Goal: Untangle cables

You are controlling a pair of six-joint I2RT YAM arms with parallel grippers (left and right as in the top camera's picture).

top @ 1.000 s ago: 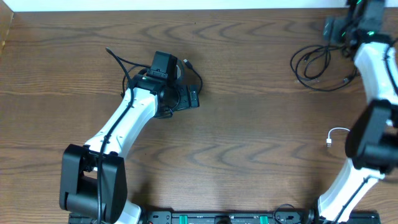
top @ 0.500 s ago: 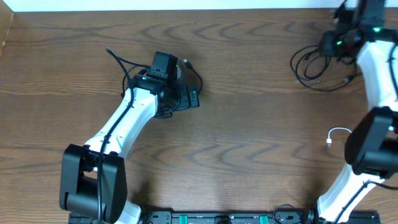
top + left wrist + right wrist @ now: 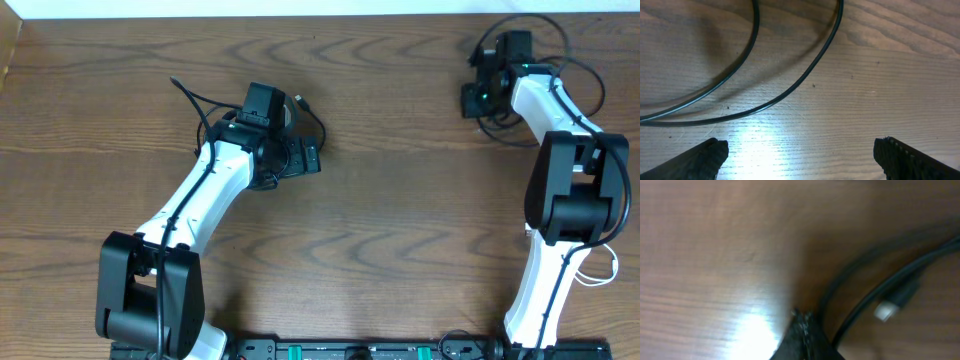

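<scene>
While the left gripper [image 3: 800, 155] gapes above a black cable [image 3: 790, 91], the right gripper [image 3: 804, 322], tips pinched together, sits beside a second black cable [image 3: 860, 311] near the far right corner.

The left arm [image 3: 205, 190] reaches forward, the left gripper [image 3: 800, 149] with jaws spread wide. The right arm [image 3: 560, 170] stretches far forward, the right gripper [image 3: 801, 317] with jaws pressed together.

Robotics lab bench: wood-grain table [image 3: 400, 200], white robot arm [image 3: 200, 200] pair, mount rail [image 3: 350, 350].
</scene>
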